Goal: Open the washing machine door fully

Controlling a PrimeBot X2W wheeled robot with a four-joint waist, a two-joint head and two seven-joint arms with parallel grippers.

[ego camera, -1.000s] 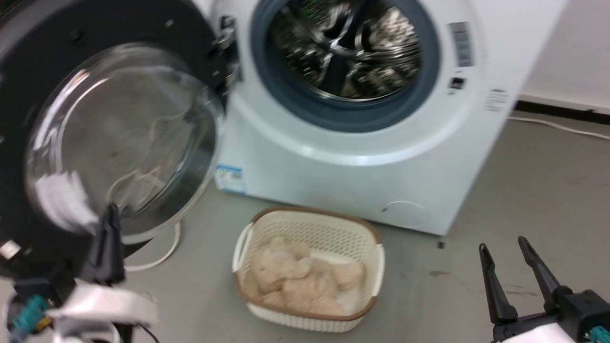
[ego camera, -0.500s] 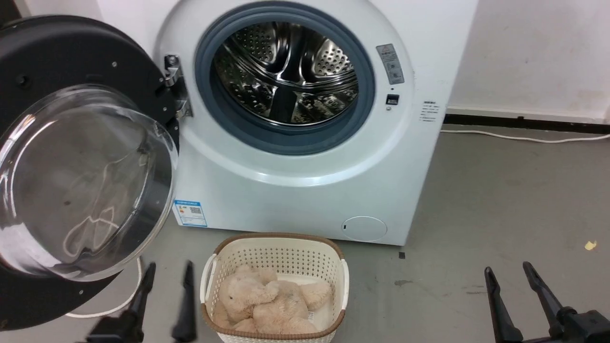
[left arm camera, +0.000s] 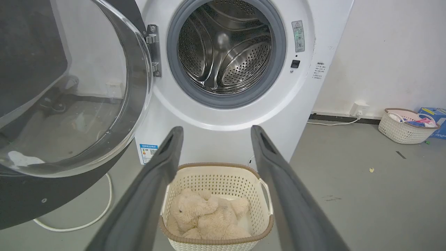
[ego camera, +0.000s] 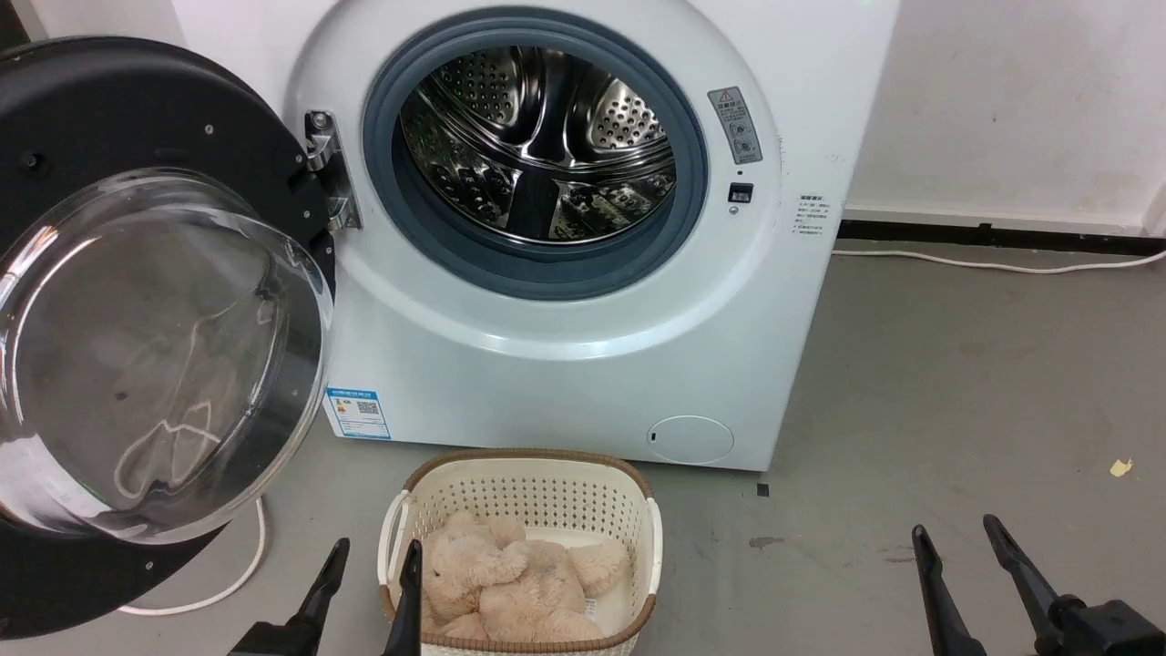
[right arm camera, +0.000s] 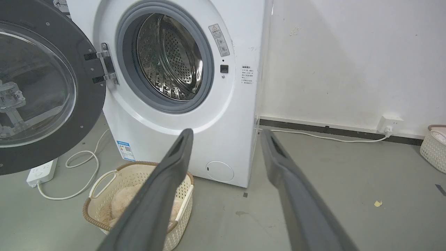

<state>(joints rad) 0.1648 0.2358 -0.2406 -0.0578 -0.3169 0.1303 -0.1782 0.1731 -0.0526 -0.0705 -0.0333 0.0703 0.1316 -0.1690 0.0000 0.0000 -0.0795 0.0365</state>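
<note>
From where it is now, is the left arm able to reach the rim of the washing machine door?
Probably yes: the open, empty left tool sits near the washing machine door, with nothing standing between them.

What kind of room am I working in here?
Probably a laundry corner, perhaps a test room: a white front-loading washing machine, its round black glass-centred door standing open, and a cream perforated plastic basket on a bare grey floor.
</note>
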